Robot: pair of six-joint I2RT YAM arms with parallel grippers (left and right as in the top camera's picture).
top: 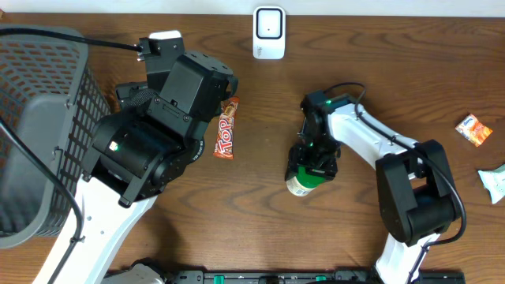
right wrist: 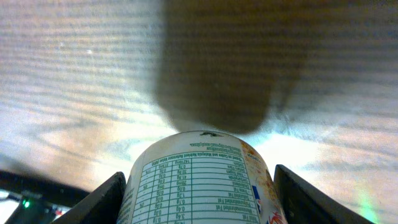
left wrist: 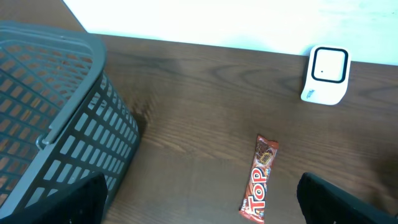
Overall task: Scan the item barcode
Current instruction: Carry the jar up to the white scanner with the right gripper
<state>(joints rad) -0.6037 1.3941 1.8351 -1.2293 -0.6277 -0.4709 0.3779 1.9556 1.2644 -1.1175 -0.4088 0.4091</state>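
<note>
The right gripper [top: 312, 162] is clamped on a white cup [right wrist: 199, 186]. In the right wrist view its two dark fingers [right wrist: 102, 199] press against the cup's left and right sides. The face turned towards that camera carries a printed nutrition table in green lines. Its rows of figures are too small to read, and a patch of orange and red print runs off beside the right-hand finger. No barcode shows on this face. From overhead the cup's round, white end [top: 301, 184] sticks out beyond the fingertips, on the side nearer the arm bases.

Past the cup there is only bare wooden table [right wrist: 74, 74] with the gripper's own shadow on it. The white barcode scanner [top: 269, 32] stands well beyond this hand, at the far table edge, its dark-rimmed window facing the arms, with open wood between the two.

The left gripper [left wrist: 199, 199] stands wide apart with nothing between its fingers. Just ahead of it, nearer its right-hand finger, lies a candy bar [left wrist: 259, 180] in an orange-red wrapper with "TOP" in large white letters. The scanner [left wrist: 326, 75] is further ahead on the same side. The grey mesh basket [left wrist: 93, 124] crowds this hand's left-hand finger, and free wood lies between the basket wall and the bar.

Well out on the right gripper's outer side, near the table's right edge, lie an orange packet [top: 473, 130] and a pale packet [top: 494, 183]. Their print cannot be read.
</note>
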